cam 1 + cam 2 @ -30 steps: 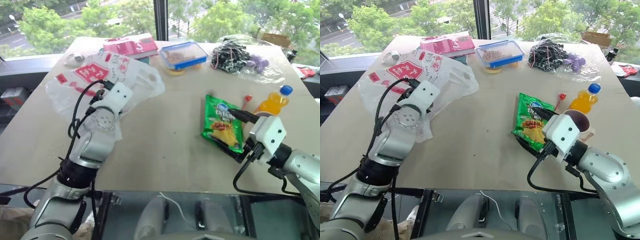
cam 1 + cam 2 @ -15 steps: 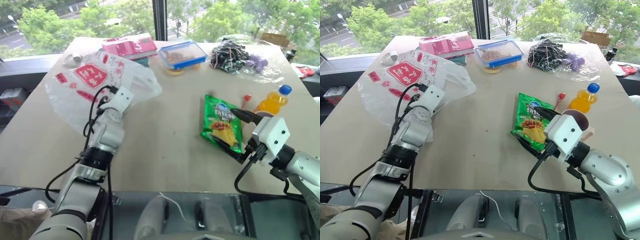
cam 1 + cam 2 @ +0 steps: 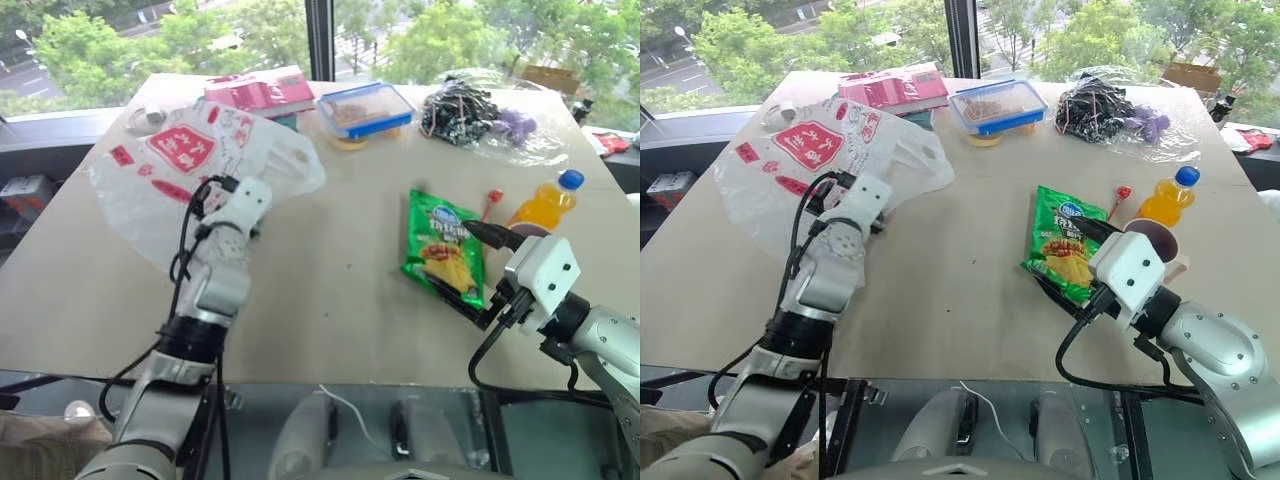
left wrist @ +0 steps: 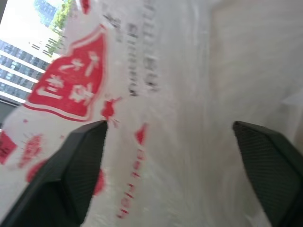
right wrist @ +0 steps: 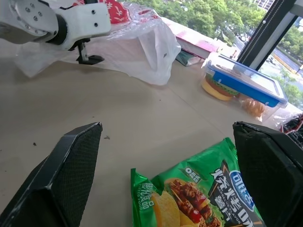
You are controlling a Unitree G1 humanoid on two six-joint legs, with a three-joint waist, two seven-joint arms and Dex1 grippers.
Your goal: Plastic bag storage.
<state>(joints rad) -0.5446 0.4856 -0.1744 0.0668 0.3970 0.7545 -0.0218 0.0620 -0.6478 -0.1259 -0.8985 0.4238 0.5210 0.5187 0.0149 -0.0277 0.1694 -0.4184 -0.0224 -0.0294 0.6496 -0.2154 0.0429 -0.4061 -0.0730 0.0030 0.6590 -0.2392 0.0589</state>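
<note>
Now left gripper point(image 4: 165, 156) open at plastic bag point(image 3: 150, 170) edge.

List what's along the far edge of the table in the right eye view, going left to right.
Pink book → blue-lidded box → clear bag of black and purple things.
</note>
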